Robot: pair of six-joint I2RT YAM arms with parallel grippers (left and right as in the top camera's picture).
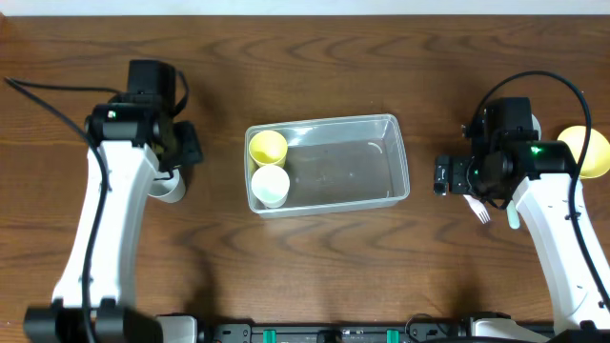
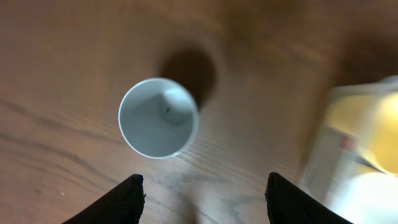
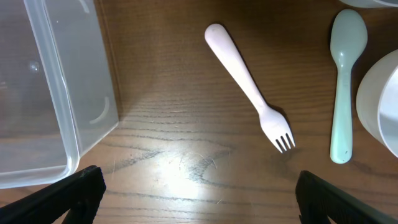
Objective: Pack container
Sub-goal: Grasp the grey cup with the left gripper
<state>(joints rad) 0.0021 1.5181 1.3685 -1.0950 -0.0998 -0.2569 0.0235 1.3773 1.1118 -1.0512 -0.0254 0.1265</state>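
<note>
The clear plastic container (image 1: 381, 162) sits mid-table and holds a yellow cup (image 1: 268, 147) and a white cup (image 1: 271, 185) at its left end. Its corner shows in the right wrist view (image 3: 56, 93), and it shows blurred in the left wrist view (image 2: 367, 149). My left gripper (image 2: 202, 193) is open above the table, with a white cup (image 2: 158, 117) standing upright just ahead of it; that cup also shows under the left arm (image 1: 170, 189). My right gripper (image 3: 199, 193) is open and empty above bare wood, near a white fork (image 3: 249, 87) and a pale green spoon (image 3: 344, 81).
A white bowl's rim (image 3: 379, 106) lies at the right edge of the right wrist view. A yellow bowl (image 1: 591, 151) sits at the far right of the table. The fork's tines (image 1: 482, 213) peek out below the right wrist.
</note>
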